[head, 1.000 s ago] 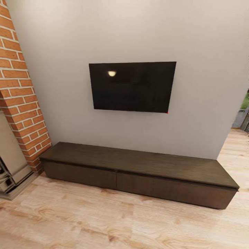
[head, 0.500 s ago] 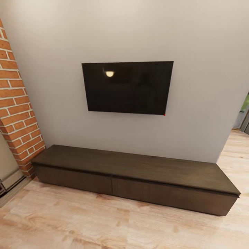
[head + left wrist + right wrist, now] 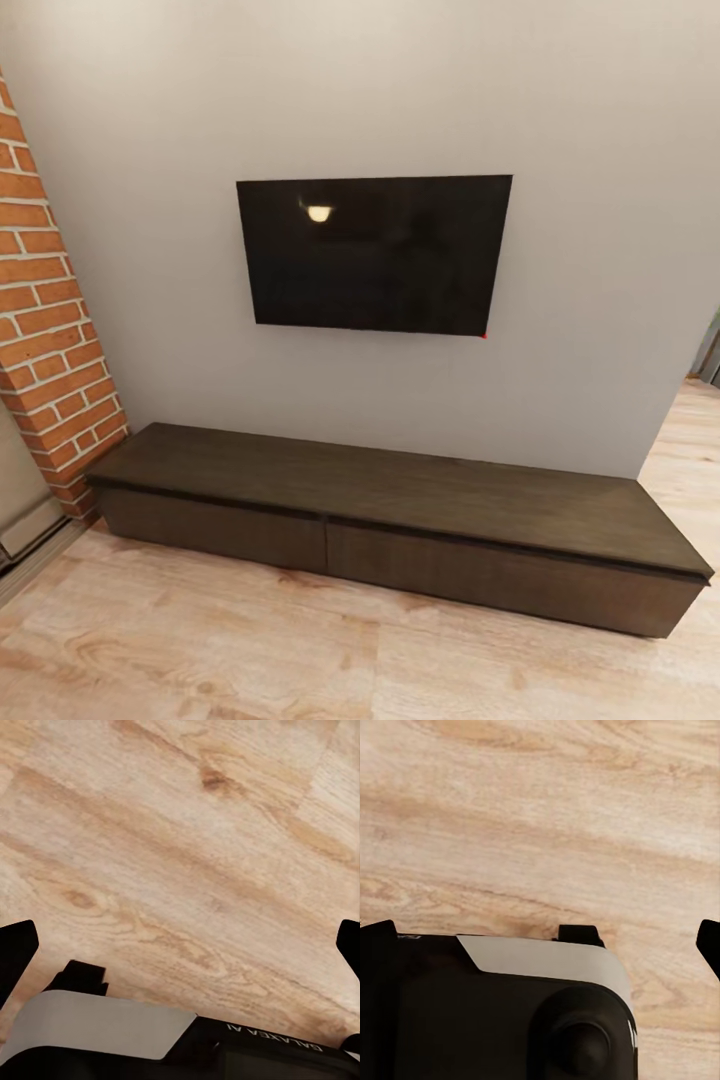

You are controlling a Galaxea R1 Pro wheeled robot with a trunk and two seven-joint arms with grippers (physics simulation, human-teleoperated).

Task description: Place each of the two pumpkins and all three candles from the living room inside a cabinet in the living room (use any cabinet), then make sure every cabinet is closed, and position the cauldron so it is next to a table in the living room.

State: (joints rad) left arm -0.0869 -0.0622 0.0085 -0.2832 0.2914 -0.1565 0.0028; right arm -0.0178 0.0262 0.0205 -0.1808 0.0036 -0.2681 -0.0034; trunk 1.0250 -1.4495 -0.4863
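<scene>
Cabinet (image 3: 400, 515) has slid nearer and more central under the TV (image 3: 375, 253): robot's approaching. Drawers look shut, probably. Both grippers (image 3: 180, 945) (image 3: 540, 937) hang apart, empty.

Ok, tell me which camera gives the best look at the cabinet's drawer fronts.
The head view. It takes in the whole cabinet under the wall TV, both wide drawer fronts flush and closed. Both wrist views look down at the wooden floor, with each end effector's fingertips spread at the picture's edges and nothing between them.
</scene>
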